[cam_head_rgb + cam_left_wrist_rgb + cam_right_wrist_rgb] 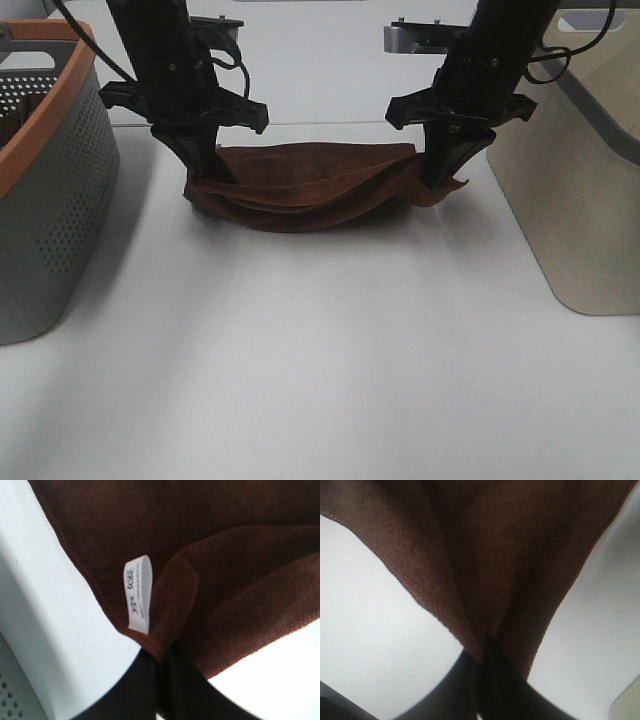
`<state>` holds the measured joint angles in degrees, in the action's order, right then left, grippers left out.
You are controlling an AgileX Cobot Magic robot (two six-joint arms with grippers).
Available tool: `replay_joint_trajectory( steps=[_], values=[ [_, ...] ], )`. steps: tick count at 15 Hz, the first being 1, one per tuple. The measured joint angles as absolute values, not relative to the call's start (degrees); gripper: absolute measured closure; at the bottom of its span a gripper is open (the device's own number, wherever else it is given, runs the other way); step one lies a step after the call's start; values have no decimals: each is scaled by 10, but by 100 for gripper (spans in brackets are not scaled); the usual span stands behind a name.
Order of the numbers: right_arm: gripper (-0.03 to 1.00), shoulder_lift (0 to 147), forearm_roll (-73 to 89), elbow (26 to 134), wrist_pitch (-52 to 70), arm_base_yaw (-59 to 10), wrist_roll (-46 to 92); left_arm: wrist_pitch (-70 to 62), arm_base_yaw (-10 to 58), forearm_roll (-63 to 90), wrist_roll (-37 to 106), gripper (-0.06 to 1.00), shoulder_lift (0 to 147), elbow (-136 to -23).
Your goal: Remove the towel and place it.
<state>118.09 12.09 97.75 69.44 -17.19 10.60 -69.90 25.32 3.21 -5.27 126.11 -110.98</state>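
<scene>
The towel [305,185] hangs between the two sets of jaws, sagging low over the white surface [320,350]. The left gripper [212,172] pinches one end, beside the white tag [138,594]; the right gripper [440,165] is pressed tight on the other end. It looks light, limp and soft, so corner holds suit it, though the slack middle may drag

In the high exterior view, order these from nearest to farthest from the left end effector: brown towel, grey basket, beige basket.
1. Dark brown fabric towel: pinched in the left end effector.
2. Grey perforated plastic basket with orange rim: at the left side.
3. Beige plastic basket: far right.
</scene>
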Motion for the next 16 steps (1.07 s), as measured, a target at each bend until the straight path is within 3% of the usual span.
replay_joint_trajectory(
  steps=[6, 16],
  values=[
    [97, 1181, 119, 974, 696, -190, 106, -699, 253, 49, -31, 94, 1261, -1058],
    [97, 1187, 121, 870, 678, -190, 106, -699, 253, 52, -15, 94, 1261, -975]
  ],
)
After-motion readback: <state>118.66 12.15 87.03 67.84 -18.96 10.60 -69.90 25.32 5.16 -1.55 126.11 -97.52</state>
